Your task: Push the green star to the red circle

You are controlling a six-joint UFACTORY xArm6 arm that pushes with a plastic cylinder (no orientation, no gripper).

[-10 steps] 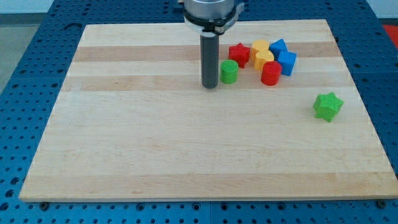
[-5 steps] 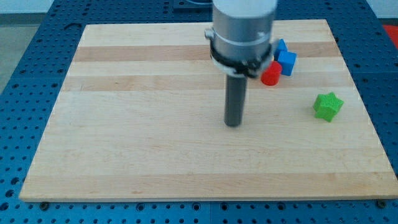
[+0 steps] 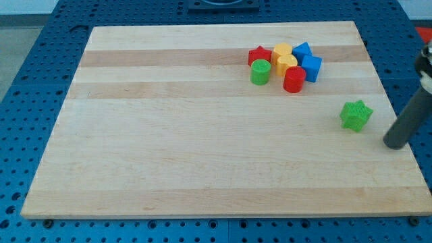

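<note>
The green star [image 3: 356, 115] lies alone on the wooden board [image 3: 202, 135] at the view's right. The red circle [image 3: 293, 79] stands up and to the left of it, at the lower edge of a cluster of blocks. My tip [image 3: 394, 143] rests on the board just right of and slightly below the green star, a short gap apart from it. The rod slants up to the view's right edge.
The cluster near the view's top holds a green cylinder [image 3: 260, 71], a red star [image 3: 259, 55], two yellow blocks [image 3: 285, 57] and two blue blocks [image 3: 308, 61]. The board's right edge lies close to my tip.
My tip has swept from beside the green cylinder down across the board's middle to the right side, ending just right of the green star. The green cylinder has moved a little to the right and back; no other block has clearly moved.
</note>
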